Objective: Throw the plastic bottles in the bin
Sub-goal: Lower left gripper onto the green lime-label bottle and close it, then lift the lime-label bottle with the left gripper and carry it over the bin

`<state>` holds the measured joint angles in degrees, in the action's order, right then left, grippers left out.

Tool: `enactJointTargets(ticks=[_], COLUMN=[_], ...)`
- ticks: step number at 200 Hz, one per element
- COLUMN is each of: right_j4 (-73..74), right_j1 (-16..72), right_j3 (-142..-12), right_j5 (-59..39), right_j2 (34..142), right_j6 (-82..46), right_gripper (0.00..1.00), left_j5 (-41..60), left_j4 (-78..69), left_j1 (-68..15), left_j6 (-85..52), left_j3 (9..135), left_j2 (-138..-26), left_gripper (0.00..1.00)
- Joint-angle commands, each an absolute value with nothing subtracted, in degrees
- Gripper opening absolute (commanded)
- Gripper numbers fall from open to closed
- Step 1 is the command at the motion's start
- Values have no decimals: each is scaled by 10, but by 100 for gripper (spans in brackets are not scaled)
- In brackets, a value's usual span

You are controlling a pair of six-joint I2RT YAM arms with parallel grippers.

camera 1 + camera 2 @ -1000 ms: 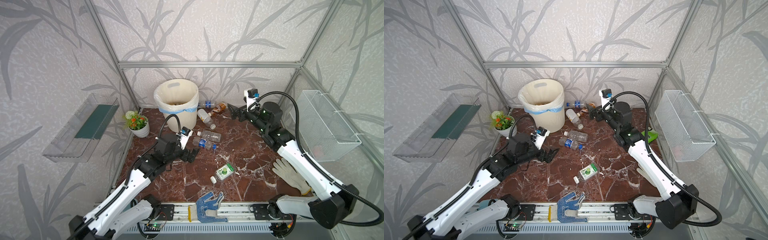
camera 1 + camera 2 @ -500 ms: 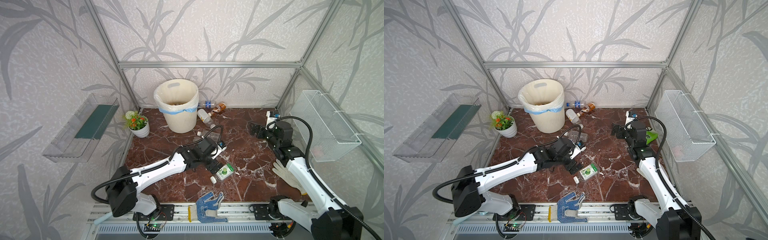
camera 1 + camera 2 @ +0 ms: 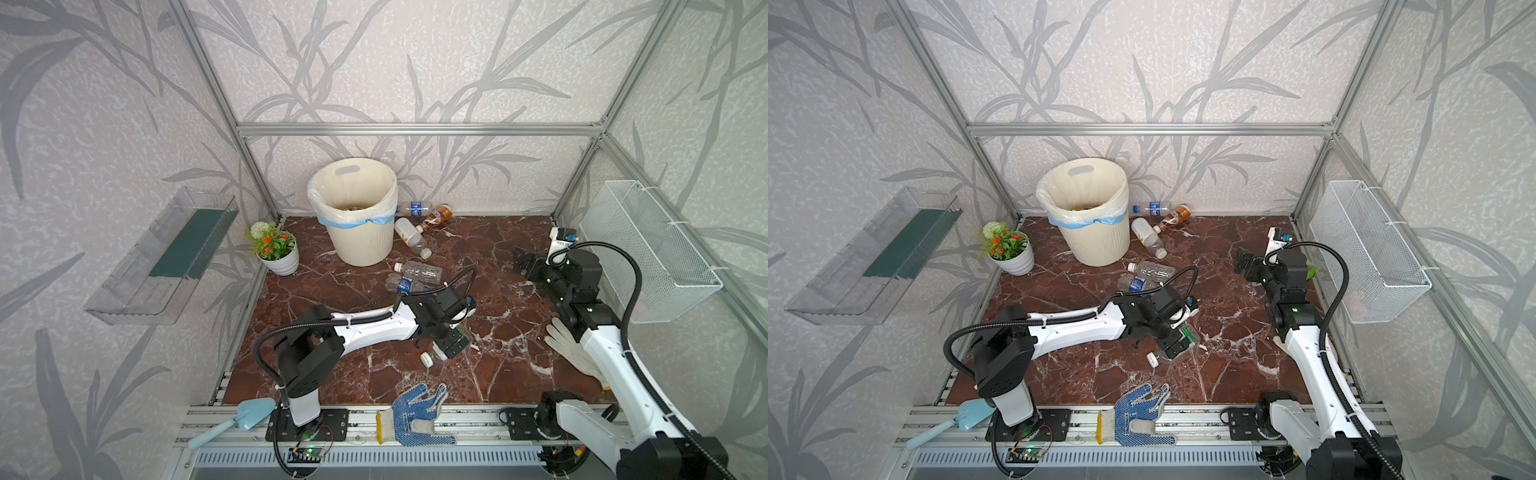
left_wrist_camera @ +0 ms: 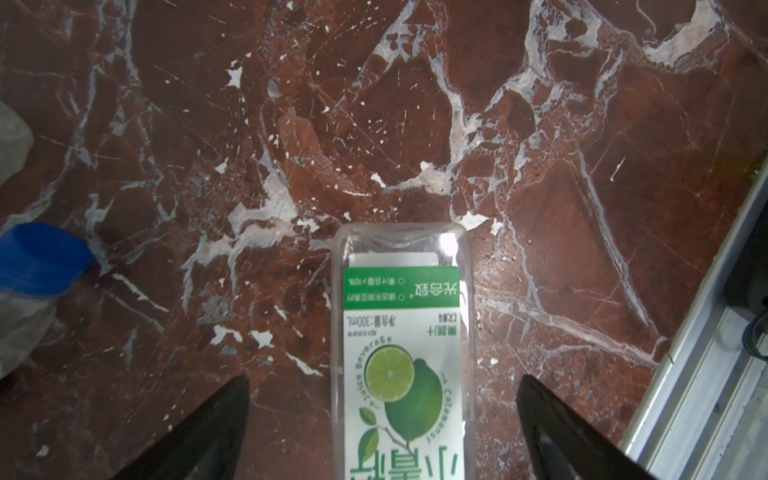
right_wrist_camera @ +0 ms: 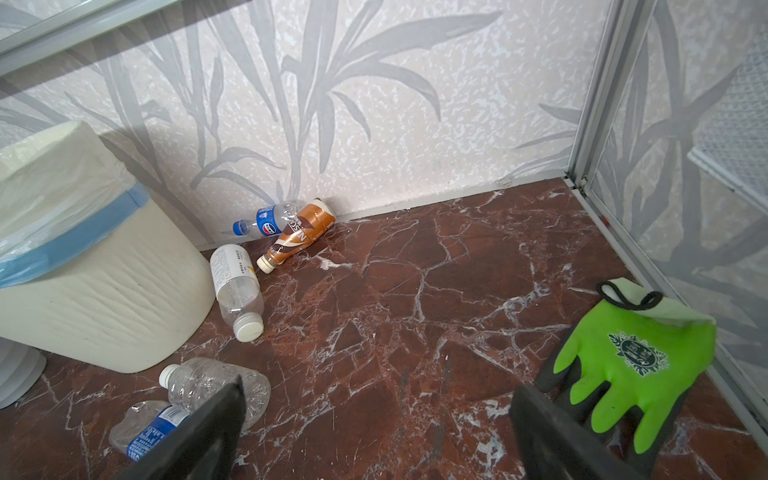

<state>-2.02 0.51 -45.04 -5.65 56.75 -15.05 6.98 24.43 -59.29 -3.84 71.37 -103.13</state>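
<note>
Straddling green-label bottle (image 4: 401,332), left hand (image 4: 384,378) spread wide (label readable only from wrist), right hand (image 5: 376,386) spread, empty.

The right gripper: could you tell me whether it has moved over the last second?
Yes. The right gripper has drawn back from the bin, toward the wire mesh basket.
</note>
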Motion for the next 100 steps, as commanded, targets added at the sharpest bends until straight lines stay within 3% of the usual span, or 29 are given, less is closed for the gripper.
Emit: enactJointTargets(ticks=[1,100], right_j4=[-19,-3], right_j1=[-2,-13], right_j3=[-435,-434], right_j5=[-71,-88], right_j2=[557,577], right_j6=[-157,-162], right_gripper=[100,100], left_j5=[63,25], left_j4=[271,324], left_j1=[-598,-604], left_j6=[-48,-50], left_j3=[740,792], left_j2=[-1053,-1133], left_gripper=[99,99])
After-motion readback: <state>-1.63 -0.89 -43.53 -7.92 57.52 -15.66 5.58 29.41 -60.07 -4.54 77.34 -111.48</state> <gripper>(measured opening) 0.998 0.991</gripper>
